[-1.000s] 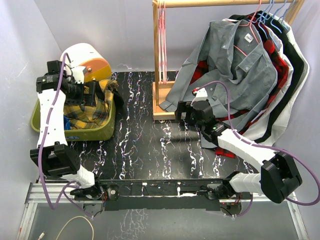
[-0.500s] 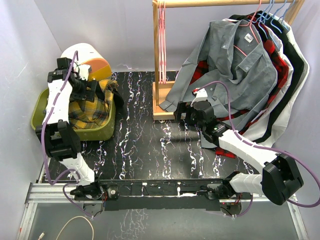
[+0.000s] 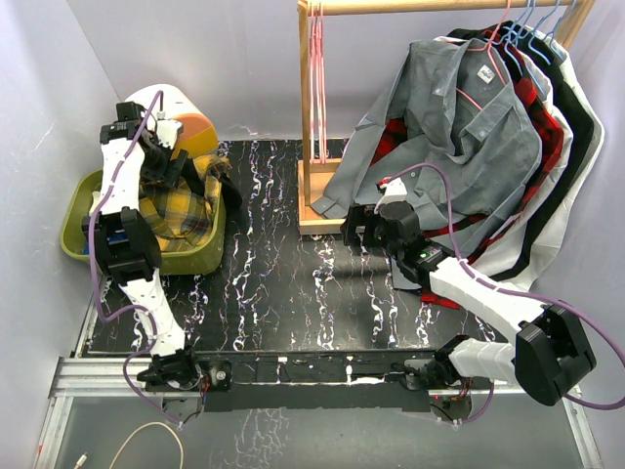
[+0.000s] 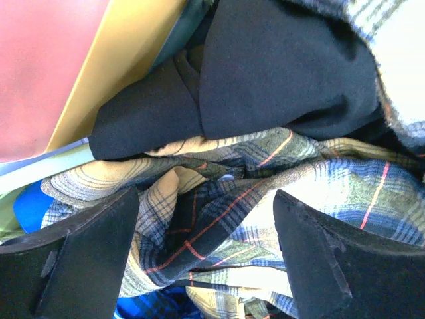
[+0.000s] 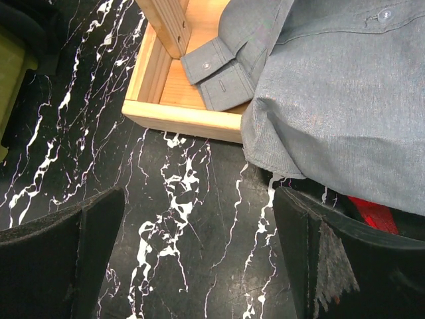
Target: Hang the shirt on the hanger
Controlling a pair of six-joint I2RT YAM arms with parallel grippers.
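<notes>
The yellow, black and green plaid shirt (image 3: 181,210) lies crumpled in a green bin (image 3: 190,259) at the left. In the left wrist view its folds (image 4: 219,219) fill the space between the fingers. My left gripper (image 3: 168,168) (image 4: 206,266) is open and hangs just over the shirt, holding nothing. The pink hanger (image 3: 316,88) hangs edge-on at the left end of the wooden rail. My right gripper (image 3: 356,227) (image 5: 199,266) is open and empty, low over the black marbled table by the rack's base.
The wooden rack base (image 3: 322,210) (image 5: 179,113) stands mid-table. A grey shirt (image 3: 459,127) (image 5: 332,100), a red-and-black plaid shirt (image 3: 547,117) and blue hangers (image 3: 537,24) hang at the right. A white-and-orange drum (image 3: 181,117) stands behind the bin. A black garment (image 4: 265,73) lies over the shirt.
My left arm has swung back and to the right, bringing its gripper over the far part of the bin. My right arm has barely moved.
</notes>
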